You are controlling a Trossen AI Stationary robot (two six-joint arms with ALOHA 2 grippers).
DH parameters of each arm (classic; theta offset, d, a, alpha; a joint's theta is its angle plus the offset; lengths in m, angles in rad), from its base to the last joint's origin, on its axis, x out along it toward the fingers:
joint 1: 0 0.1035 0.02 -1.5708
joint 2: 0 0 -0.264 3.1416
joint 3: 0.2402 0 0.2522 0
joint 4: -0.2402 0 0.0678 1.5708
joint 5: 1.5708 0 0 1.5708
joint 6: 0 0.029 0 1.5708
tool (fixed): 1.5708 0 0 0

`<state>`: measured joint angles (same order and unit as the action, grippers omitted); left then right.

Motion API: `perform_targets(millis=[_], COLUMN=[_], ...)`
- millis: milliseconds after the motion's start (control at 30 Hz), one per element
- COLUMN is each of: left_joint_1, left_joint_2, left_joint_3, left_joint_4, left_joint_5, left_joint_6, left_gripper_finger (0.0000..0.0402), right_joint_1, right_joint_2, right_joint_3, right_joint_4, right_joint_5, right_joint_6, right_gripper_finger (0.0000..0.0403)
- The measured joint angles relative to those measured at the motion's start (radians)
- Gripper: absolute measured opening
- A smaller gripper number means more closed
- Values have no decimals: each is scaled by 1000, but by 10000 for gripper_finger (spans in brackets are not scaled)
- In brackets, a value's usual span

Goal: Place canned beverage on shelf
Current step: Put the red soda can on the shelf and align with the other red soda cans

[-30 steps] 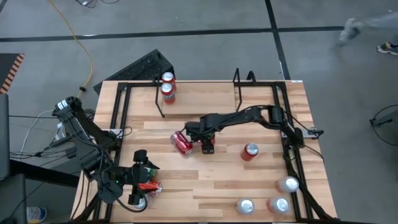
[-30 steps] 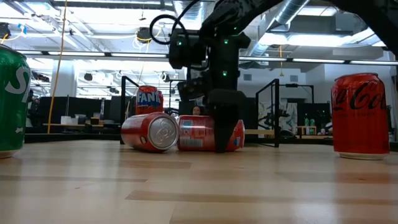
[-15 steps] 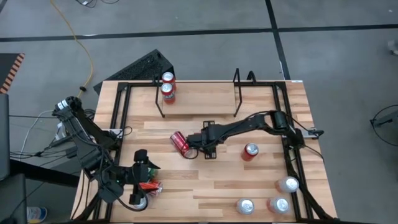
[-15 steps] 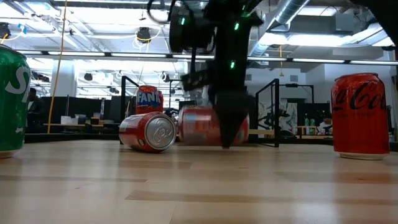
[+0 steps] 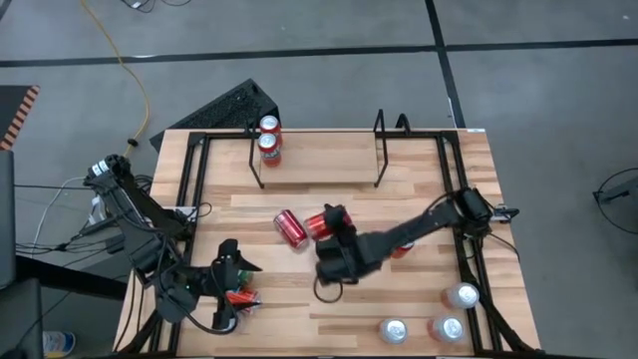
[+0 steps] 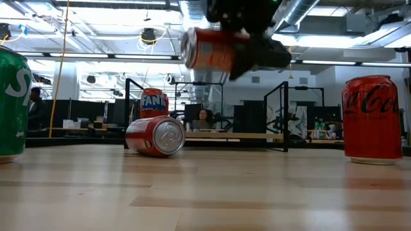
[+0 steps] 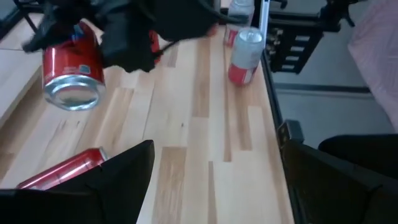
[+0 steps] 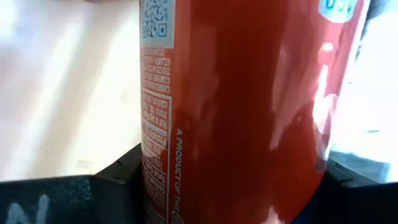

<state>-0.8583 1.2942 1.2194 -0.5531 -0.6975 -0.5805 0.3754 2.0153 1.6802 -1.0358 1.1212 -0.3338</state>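
Where half a second ago the right claw (image 5: 327, 221) pressed a red can (image 5: 318, 223) against the tabletop (image 5: 329, 170), from above it now grips that can beside a fallen can (image 5: 290, 228), well short of the shelf (image 5: 317, 150) and its two upright cans (image 5: 268, 135). At table height, the held can (image 6: 212, 48) hangs sideways, lifted clear above the fallen one (image 6: 155, 135). Seen from the left wrist, the left claw (image 7: 211, 180) stands open by another lying can (image 7: 65, 171). Seen from the right wrist, the can (image 8: 242, 106) fills the fingers.
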Motion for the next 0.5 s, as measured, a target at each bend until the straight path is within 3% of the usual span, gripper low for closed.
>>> perform_targets(millis=[133,267,500], left_joint_1=[28,62,152], left_joint_2=[0,0,-29], left_joint_3=[0,0,0], left_joint_4=[57,226,306], left_joint_5=[49,167,335], left_joint_6=[22,142,255], left_gripper_finger=[341,341,341], right_joint_1=[55,91,137], right_joint_2=[1,1,1], right_joint_3=[0,0,2], right_joint_4=[10,19,32], right_joint_5=[259,445,449], right_joint_6=[-149,-241,-303], right_gripper_finger=[271,271,271])
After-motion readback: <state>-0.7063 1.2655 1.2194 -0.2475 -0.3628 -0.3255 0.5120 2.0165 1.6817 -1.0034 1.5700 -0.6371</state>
